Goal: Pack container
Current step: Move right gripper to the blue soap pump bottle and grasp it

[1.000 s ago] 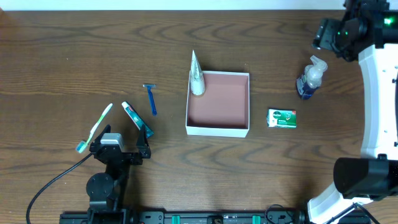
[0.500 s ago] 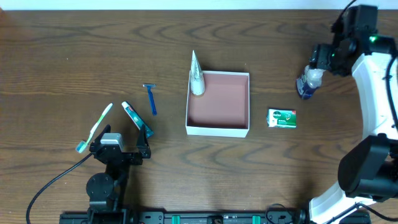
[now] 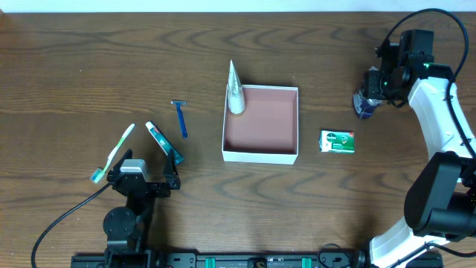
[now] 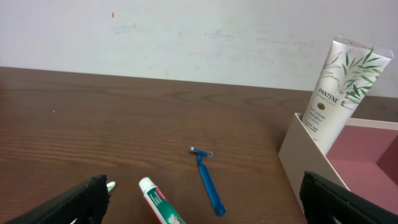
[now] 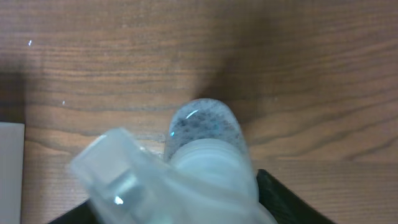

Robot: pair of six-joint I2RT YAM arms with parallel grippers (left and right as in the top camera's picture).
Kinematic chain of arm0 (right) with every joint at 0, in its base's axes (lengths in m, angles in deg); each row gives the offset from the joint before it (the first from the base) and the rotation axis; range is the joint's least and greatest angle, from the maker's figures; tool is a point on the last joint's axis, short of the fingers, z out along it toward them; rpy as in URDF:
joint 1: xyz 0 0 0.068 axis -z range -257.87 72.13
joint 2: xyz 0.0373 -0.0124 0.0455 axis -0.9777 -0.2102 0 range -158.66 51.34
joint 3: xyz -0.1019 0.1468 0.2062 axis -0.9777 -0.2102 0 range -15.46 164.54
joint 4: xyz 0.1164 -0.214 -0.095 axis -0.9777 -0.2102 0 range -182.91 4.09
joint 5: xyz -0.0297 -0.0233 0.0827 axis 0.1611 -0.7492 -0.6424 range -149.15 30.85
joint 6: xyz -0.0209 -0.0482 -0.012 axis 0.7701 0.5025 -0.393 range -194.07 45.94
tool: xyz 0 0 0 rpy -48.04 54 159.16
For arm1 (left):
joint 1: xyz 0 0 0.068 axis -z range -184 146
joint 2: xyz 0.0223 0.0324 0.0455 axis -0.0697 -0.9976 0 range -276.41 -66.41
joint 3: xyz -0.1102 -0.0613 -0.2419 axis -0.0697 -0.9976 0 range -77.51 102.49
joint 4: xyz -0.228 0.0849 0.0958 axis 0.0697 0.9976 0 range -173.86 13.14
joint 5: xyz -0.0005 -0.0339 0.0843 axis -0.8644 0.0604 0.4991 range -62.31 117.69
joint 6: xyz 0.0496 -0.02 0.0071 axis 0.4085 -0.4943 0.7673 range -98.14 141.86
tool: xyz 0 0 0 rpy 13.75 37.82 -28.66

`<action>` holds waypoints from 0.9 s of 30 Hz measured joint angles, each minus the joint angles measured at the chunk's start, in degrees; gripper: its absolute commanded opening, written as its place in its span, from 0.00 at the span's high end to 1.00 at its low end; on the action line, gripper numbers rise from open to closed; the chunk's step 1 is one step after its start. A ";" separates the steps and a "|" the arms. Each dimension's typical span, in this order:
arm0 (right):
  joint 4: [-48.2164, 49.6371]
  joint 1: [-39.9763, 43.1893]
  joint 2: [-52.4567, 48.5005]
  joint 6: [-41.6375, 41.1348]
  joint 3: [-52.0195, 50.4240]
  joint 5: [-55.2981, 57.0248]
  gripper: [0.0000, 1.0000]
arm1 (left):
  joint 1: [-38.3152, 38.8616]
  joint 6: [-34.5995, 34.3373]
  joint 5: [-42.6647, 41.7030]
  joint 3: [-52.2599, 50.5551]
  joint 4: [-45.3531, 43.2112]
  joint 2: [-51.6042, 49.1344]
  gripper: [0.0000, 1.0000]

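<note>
While the right gripper (image 3: pixel 374 83) hangs over the pump bottle (image 3: pixel 364 106), I judge the step in hand to be picking that bottle up. Packing has barely begun: only the Pantene tube (image 3: pixel 234 93) stands in the container (image 3: pixel 260 155), leaning in its far-left corner. The container sits mid-table, well apart from the bottle, with the green soap box (image 3: pixel 337 141) lying off its right wall.

In the right wrist view, dark finger parts flank the bottle's pump head, but I cannot tell whether they are clamped on it. The next move calls for a firm hold below the pump, a straight lift, and a carry over the white wall.

The bottle is rounded clear plastic with bluish liquid inside, probably slippery. The container is matte cardboard, square and shallow, dusty pink inside.

My left gripper (image 3: pixel 143 179) rests with its fingers wide apart, just beside the toothpaste tube (image 3: pixel 162 138). The blue razor (image 3: pixel 180 117) and the toothbrush (image 3: pixel 111 152) lie nearby on the dark wood-grain table (image 3: pixel 74 74).
</note>
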 measured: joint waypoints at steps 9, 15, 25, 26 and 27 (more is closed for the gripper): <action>0.83 0.00 0.00 0.13 -0.02 -0.57 0.67 | 0.00 0.00 0.00 0.00 0.00 -0.02 0.02; 0.90 0.00 0.00 0.15 -0.02 -0.57 0.69 | 0.00 0.00 0.00 0.02 0.00 -0.02 0.02; 0.90 0.00 0.00 0.15 -0.02 -0.57 0.68 | 0.00 0.00 0.00 0.00 0.00 0.00 0.02; 0.90 0.00 0.00 0.15 -0.02 -0.57 0.67 | 0.00 0.00 0.00 0.00 0.00 0.00 0.02; 0.90 0.00 0.00 0.15 -0.02 -0.57 0.67 | 0.00 0.00 0.00 0.00 0.00 0.00 0.02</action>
